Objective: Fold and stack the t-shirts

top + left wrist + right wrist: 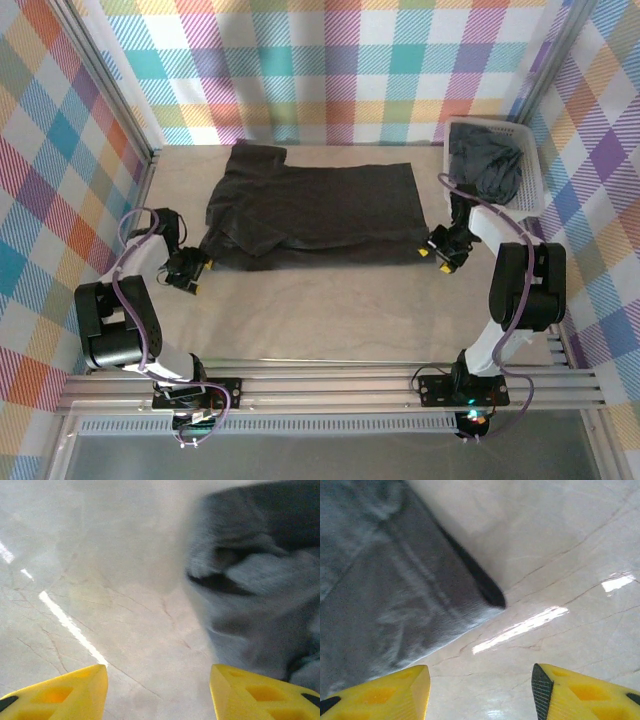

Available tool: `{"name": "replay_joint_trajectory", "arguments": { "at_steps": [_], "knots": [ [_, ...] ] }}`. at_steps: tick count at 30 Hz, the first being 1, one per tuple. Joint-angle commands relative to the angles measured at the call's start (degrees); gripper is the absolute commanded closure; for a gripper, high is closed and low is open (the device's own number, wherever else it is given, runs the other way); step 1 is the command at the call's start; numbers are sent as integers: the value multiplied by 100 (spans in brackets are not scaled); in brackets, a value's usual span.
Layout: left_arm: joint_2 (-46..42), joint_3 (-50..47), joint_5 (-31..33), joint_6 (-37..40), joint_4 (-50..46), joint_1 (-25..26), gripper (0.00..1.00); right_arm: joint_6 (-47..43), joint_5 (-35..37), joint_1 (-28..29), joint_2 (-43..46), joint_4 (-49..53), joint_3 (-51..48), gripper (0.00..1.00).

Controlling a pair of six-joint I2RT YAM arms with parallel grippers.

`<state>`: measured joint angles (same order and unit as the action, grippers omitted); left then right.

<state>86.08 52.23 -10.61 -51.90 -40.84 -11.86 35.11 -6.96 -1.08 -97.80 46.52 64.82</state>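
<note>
A dark charcoal t-shirt (pixel 315 212) lies spread on the table, folded over along its front edge, with a rumpled sleeve at the left. My left gripper (pixel 190 272) is moving open above the table just off the shirt's front-left corner (pixel 260 610), nothing between its yellow fingers (pixel 65 695). My right gripper (pixel 438 253) is open at the front-right corner (pixel 490 595), one finger (pixel 570 690) over the shirt and the other over bare table. More dark t-shirts (pixel 485 165) are bunched in the white basket (pixel 530 195).
The white lattice basket stands at the back right against the plaid wall. Bare light table (pixel 330 320) stretches between the shirt and the aluminium rail (pixel 330 390) at the near edge. Plaid walls enclose the table on three sides.
</note>
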Motion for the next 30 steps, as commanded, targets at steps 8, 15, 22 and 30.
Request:
{"name": "replay_joint_trajectory", "arguments": {
  "at_steps": [8,15,22,30],
  "knots": [
    [144,-246,-318,-920,1559,-79,42,103,-721,-235,-453,-651,52,47],
    [275,-241,-369,-857,1696,-11,43,408,-945,-208,-765,-831,112,53],
    [713,-121,-244,-637,1795,6,73,645,-894,-177,-953,-1022,92,80],
    [316,-67,630,-39,937,-5,100,526,-177,-175,-505,-509,71,100]
  ]
}}
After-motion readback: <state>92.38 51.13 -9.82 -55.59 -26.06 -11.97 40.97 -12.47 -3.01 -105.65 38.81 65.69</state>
